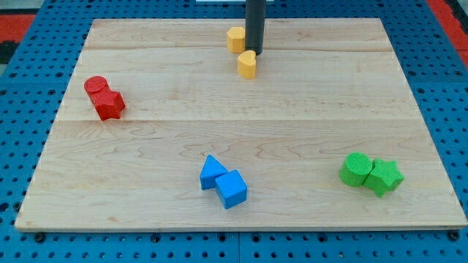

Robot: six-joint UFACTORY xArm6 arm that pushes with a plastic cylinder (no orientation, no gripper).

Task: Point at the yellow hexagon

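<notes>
The rod's tip (254,52) stands between two yellow blocks, touching the nearer one (248,64). The other, at the view's top (235,39), looks hexagonal. The bare tip holds nothing and seemingly indicates by closeness.

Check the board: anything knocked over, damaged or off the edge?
Nothing stands out. Yellow blocks sit at the view's top beside my tip; red pair, blue pair and green pair all lie flat on the board.

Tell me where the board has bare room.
Bare: the wooden board between red blocks, blue blocks and green blocks; also its top right. Crowded: my tip between two yellow blocks.
</notes>
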